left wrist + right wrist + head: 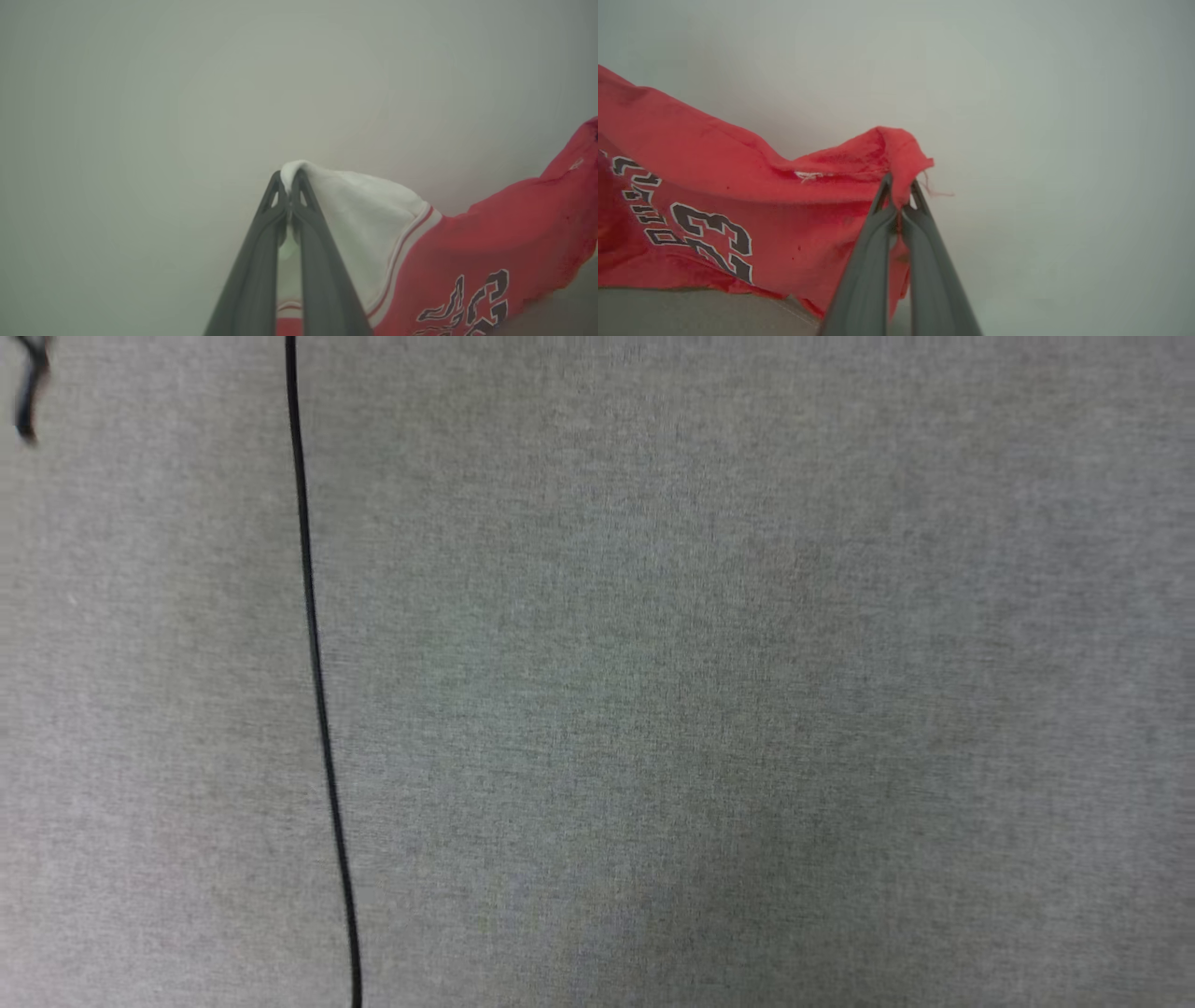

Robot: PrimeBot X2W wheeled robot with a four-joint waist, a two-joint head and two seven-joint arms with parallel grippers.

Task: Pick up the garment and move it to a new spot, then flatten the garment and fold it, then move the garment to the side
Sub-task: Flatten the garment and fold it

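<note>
garment (pixel 490 233) (red, crumpled) in left claw (pixel 290 177), right claw (pixel 900 185).

Garment (pixel 490 233): hung between both end effectors.
Left end effector (pixel 290 186): clamped on a sleeve edge; the garment spread to its right in the left wrist view.
Right end effector (pixel 901 189): clamped on a body edge; the garment spread to its left.
Cord (pixel 317 691): lay on the covered surface (pixel 747 709), left of centre in the head view, running top to bottom.

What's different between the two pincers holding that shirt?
The left tool pinches the white sleeve of the garment; the right tool pinches a red edge. Striped trim runs beside the left tool's grip; a loose thread hangs by the right tool's. Both are shut on the same garment, cloth bunched at their tips.
</note>
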